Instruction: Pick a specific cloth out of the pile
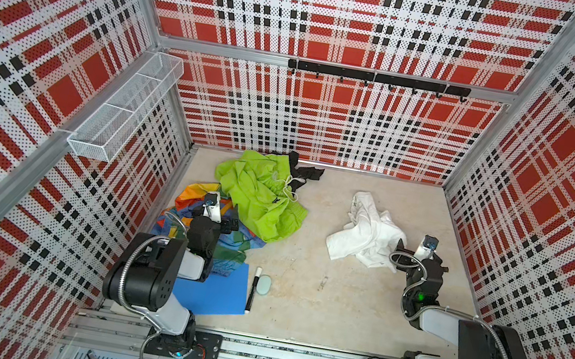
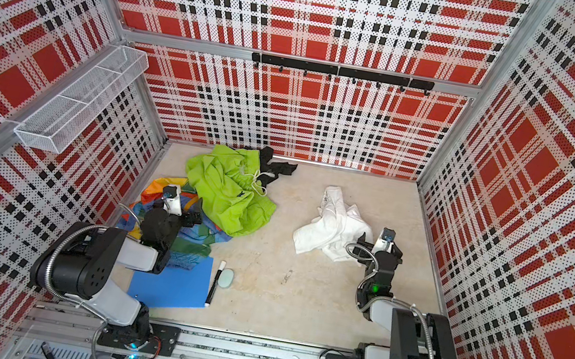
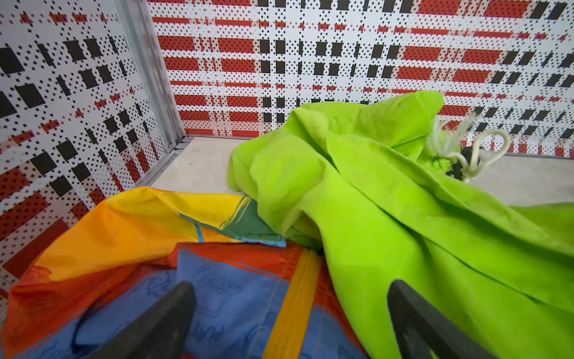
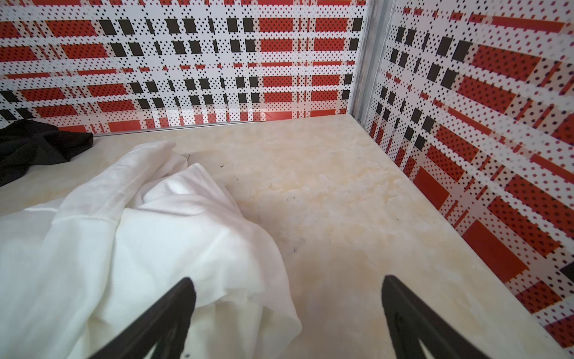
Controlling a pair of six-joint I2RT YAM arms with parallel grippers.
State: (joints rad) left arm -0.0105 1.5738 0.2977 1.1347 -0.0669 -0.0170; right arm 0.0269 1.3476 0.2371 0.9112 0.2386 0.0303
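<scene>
The white cloth (image 1: 364,234) (image 2: 333,228) lies crumpled by itself on the floor's right half, apart from the pile. The pile sits at the left: a lime-green garment (image 1: 261,196) with white drawstrings, a rainbow fabric (image 1: 189,203), a black garment (image 1: 305,169) at the back and a bit of teal knit (image 1: 226,266). My right gripper (image 1: 420,258) (image 4: 287,292) is open just right of the cloth (image 4: 124,248), one finger over its edge, holding nothing. My left gripper (image 1: 215,219) (image 3: 289,295) is open above the rainbow fabric (image 3: 236,298), beside the lime-green garment (image 3: 388,217).
A blue board (image 1: 214,291), a black marker (image 1: 253,290) and a pale oval pad (image 1: 264,284) lie near the front left. A white wire basket (image 1: 122,111) hangs on the left wall and a black hook rail (image 1: 375,78) on the back wall. Plaid walls enclose the floor.
</scene>
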